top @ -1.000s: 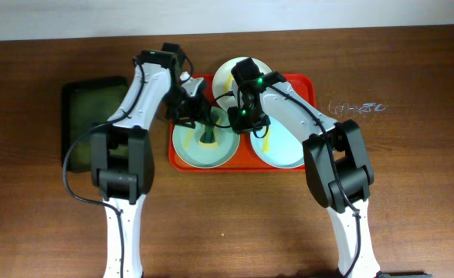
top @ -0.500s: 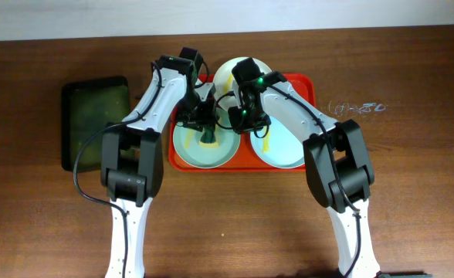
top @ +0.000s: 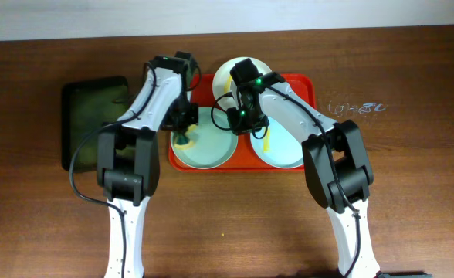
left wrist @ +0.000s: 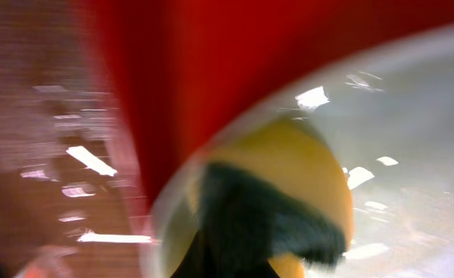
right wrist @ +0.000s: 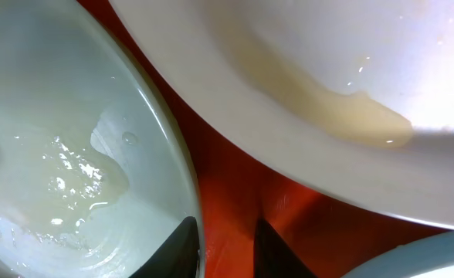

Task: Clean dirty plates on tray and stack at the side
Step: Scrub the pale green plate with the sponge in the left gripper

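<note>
The red-orange tray [top: 304, 83] holds three plates: a mint plate [top: 211, 148] on the left, a mint plate [top: 282, 151] with a yellow smear on the right, and a cream plate [top: 225, 76] at the back. My left gripper [top: 183, 130] is shut on a yellow sponge [top: 185, 141] with a dark scrub side, at the left plate's left rim. The left wrist view shows that sponge [left wrist: 289, 177] blurred against the plate [left wrist: 412, 154]. My right gripper [right wrist: 225, 235] stands slightly open astride the left plate's [right wrist: 57, 154] rim, with red tray [right wrist: 235, 193] between its fingers.
A dark green tray [top: 92, 116] lies on the wooden table left of the red one. Faint chalk marks [top: 356, 108] sit to the right of the red tray. The cream plate [right wrist: 327, 62] overhangs just behind the right gripper.
The left gripper has shut on the sponge and carried it from the left plate's middle to its left rim. The right arm has not moved.
</note>
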